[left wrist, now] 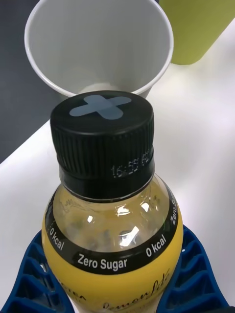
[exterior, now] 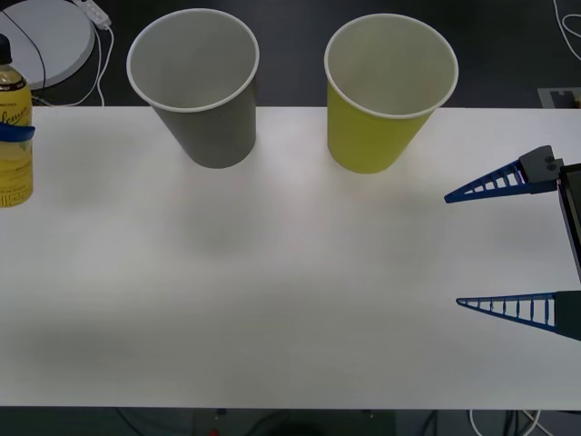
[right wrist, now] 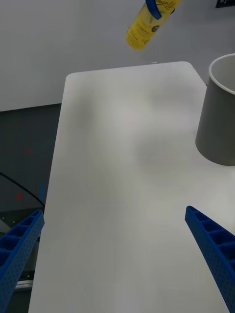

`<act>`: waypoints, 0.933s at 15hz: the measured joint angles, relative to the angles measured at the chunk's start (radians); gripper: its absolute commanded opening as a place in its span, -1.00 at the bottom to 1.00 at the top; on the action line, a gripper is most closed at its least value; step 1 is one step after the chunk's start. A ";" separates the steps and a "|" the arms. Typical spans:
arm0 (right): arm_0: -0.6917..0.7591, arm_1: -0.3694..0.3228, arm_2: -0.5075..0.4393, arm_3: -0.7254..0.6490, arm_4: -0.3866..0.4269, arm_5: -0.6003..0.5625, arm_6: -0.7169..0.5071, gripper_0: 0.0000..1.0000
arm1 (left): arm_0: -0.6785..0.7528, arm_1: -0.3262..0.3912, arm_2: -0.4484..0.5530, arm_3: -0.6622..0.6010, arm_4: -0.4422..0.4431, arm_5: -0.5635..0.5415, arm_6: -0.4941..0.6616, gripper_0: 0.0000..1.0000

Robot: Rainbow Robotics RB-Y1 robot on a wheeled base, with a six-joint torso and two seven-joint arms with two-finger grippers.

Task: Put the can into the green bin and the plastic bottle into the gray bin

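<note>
The plastic bottle (exterior: 13, 136), yellow with a black cap (left wrist: 103, 132), hangs tilted high above the table's far left end. My left gripper (left wrist: 112, 293) is shut on its body, a blue finger on each side. The gray bin (exterior: 198, 86) stands upright at the back left of centre, its open mouth (left wrist: 98, 44) just beyond the bottle. The green bin (exterior: 388, 91) stands upright to its right. My right gripper (exterior: 452, 251) hovers open over the table's right side with nothing between its fingers (right wrist: 210, 244). The can is out of view.
The white table (exterior: 290, 300) stretches bare between the bins and its front edge. A round white disc (exterior: 50, 36) with a cable lies on the dark floor beyond the back left corner. More cables hang below the front edge.
</note>
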 measured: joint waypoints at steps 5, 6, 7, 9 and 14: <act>0.000 0.000 0.000 0.000 0.000 0.000 0.000 1.00 | -0.068 0.001 0.000 0.017 -0.021 -0.076 0.009 -1.00; 0.000 0.000 0.000 0.000 0.000 0.000 0.000 1.00 | -0.085 0.001 -0.010 0.017 -0.029 -0.079 0.009 -1.00; 0.000 0.000 0.000 0.000 0.000 0.000 0.000 1.00 | -0.125 0.001 -0.046 0.024 -0.038 -0.082 0.008 -1.00; 0.000 0.000 0.000 0.000 0.000 0.000 0.000 1.00 | -0.262 -0.009 -0.173 0.077 -0.046 -0.104 -0.003 -1.00; 0.000 0.000 0.000 0.000 0.000 0.000 0.000 1.00 | -0.618 -0.042 -0.499 0.222 -0.051 -0.140 -0.034 -1.00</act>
